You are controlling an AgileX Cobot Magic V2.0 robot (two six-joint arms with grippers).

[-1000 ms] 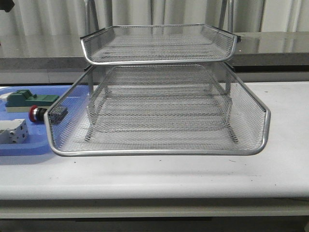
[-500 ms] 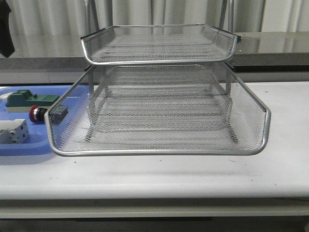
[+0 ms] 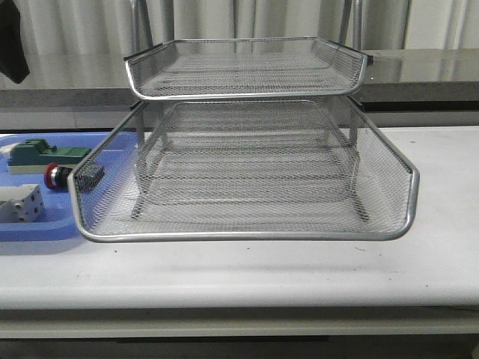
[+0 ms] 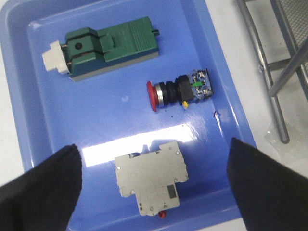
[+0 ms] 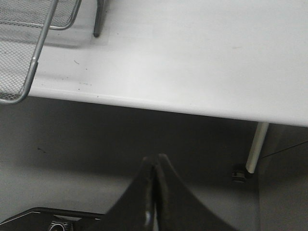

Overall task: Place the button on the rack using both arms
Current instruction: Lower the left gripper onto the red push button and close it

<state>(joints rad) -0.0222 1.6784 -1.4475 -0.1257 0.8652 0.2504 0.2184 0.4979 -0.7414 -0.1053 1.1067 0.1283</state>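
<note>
**Silver rack centre frame, button lying in blue tray at left**

Silver wire-mesh rack (image 3: pixel 247 172) filling the middle of the front view, standing on the white table (image 3: pixel 299 269), tiers bare of parts. Blue plastic tray (image 3: pixel 45 224) at the left edge of that view, just beside the rack's lowest tier. Seen from the left wrist, tray (image 4: pixel 43 120) filling most of the frame with three parts lying apart on its floor: green rectangular block (image 4: pixel 108 47) with a white end toward the upper left, grey-white boxy component (image 4: pixel 149 175) at lower centre, and between them, toward centre right, the button (image 4: pixel 179 90) on its side, red head pointing frame-left, blue rear block frame-right. In the front view, button (image 3: pixel 54 175) partly hidden behind the rack's rim. Left gripper (image 4: pixel 154 192) hanging above the tray with black fingers (image 4: pixel 43 187) spread wide, nothing between them. Right gripper (image 5: pixel 155 192) off the table's front edge, fingers pressed together, holding nothing.
</note>
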